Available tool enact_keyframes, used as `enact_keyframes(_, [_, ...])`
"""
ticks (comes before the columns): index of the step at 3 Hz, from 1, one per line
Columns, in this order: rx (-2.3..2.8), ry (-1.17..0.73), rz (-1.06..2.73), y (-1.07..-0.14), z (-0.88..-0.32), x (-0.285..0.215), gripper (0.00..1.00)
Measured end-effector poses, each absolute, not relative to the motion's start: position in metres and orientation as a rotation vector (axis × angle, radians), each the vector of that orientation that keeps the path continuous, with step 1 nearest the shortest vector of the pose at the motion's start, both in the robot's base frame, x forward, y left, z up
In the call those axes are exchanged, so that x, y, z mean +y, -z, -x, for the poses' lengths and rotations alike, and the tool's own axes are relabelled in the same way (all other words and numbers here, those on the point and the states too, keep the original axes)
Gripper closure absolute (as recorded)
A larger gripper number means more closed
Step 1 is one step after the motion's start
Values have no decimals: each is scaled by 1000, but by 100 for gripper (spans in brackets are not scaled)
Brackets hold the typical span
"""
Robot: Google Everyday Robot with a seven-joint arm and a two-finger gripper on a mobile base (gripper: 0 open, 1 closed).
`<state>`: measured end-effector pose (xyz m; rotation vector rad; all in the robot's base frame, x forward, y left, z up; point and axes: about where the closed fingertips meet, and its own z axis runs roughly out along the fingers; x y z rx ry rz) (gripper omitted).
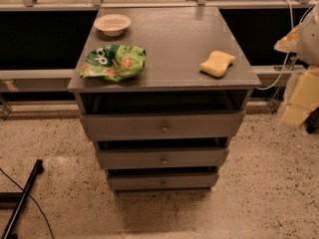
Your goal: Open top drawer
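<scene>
Claw (299,101), pale, at right edge, openness unclear, flat grey wooden top drawer (124,126) seemingly ajar, round metal knob (164,128).

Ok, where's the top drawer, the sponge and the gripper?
top drawer (164,128): camera view, knob at front centre.
sponge (217,63): camera view, its yellow middle.
gripper (299,101): camera view, right edge, pale body.

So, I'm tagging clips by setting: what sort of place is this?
Probably an office or lab test area: speckled hard floor, metal railing behind, a lone grey drawer cabinet. The gripper is at the right edge.
</scene>
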<state>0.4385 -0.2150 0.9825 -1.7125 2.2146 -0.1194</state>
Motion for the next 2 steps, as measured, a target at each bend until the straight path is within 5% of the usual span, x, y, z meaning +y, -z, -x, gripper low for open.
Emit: enact_keyframes(2, [2169, 57, 1715, -935, -448, -193, 0])
